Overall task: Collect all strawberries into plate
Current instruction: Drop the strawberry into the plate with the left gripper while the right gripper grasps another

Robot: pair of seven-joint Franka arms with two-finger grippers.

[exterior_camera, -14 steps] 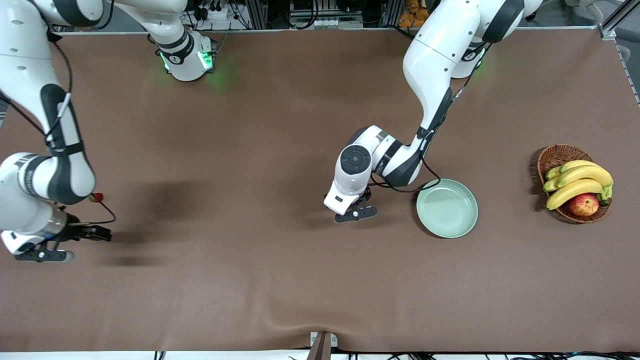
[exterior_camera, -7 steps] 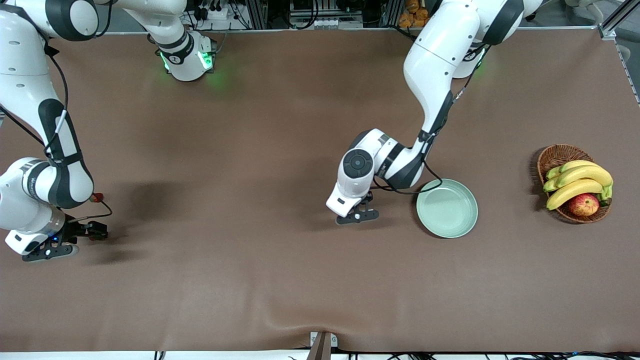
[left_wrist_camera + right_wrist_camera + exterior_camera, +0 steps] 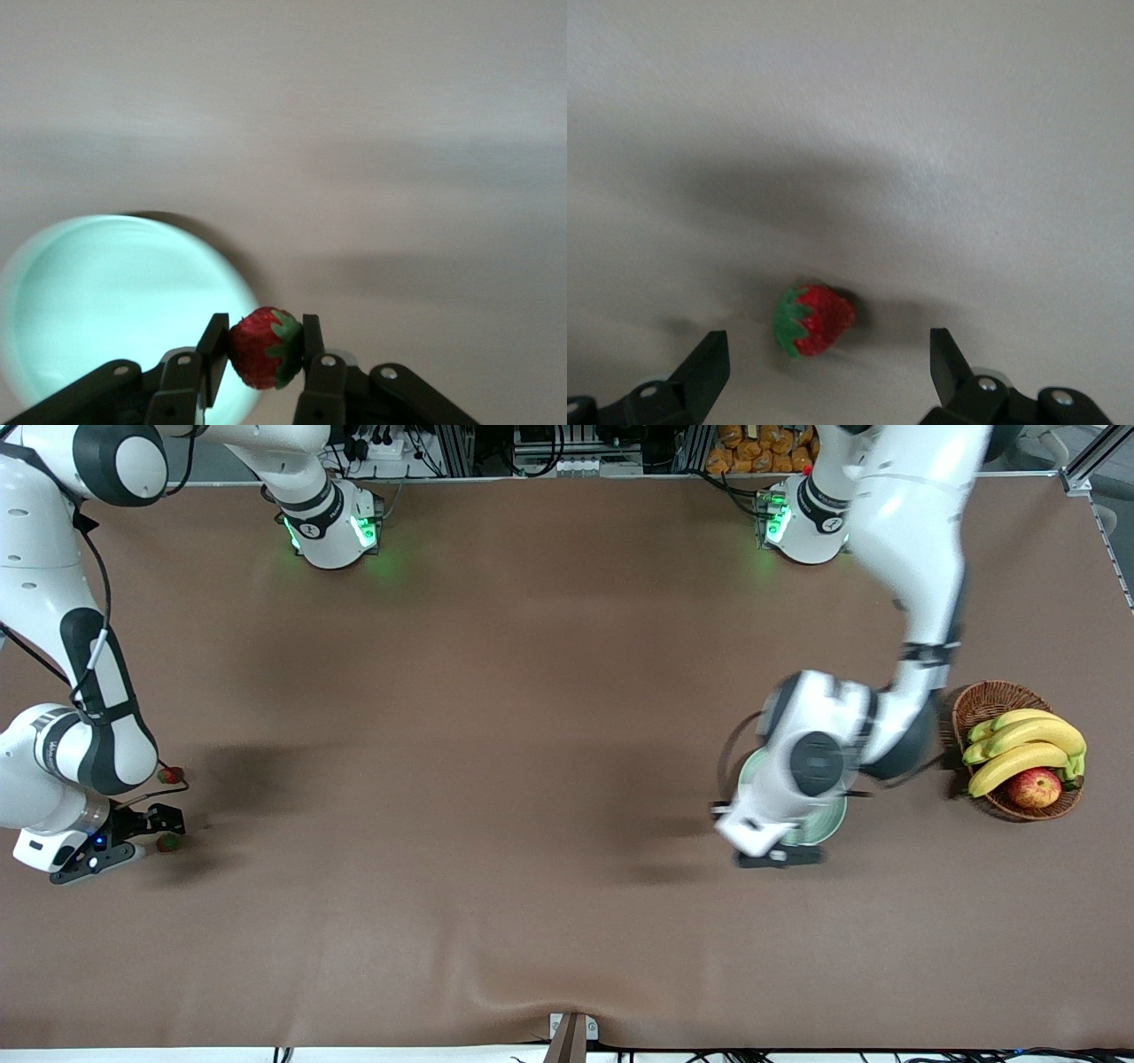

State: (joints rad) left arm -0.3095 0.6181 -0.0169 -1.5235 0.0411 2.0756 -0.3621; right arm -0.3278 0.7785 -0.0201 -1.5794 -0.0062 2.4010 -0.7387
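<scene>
A brown mat covers the table [image 3: 496, 797], with a slight ripple at the edge nearest the front camera, where a small bracket [image 3: 571, 1035] sticks up. Taking the plate [image 3: 826, 825] as the landmark: it is pale mint-green, lies on the mat toward the left arm's end of the table, and is mostly hidden in the front view by the left arm's wrist.

The left gripper [image 3: 262, 352] hangs over the plate's rim on the side nearer the front camera, its fingers [image 3: 213, 347] clamped on a strawberry [image 3: 260, 347], red with a green cap, pinched between the pads. In the left wrist view the plate [image 3: 106, 301] lies just beneath and beside that held berry.

Well apart from the plate, at the right arm's end of the table, the right gripper [image 3: 133, 837] is low over the mat with its fingers [image 3: 709, 363] spread wide and holding nothing. A second strawberry [image 3: 812, 320] lies on the mat between them, touching neither finger; the front view shows it just beside the gripper's tip [image 3: 166, 842]. A third strawberry [image 3: 170, 775] lies on the mat a little farther from the front camera, next to the right arm's wrist.

A brown wicker basket [image 3: 983, 701] sits near the plate, closer to the table's end, holding bananas [image 3: 1028, 748] and a red-yellow apple [image 3: 1034, 788]. Farthest off, both arm bases glow green along the table's edge, with racks and cables past it.
</scene>
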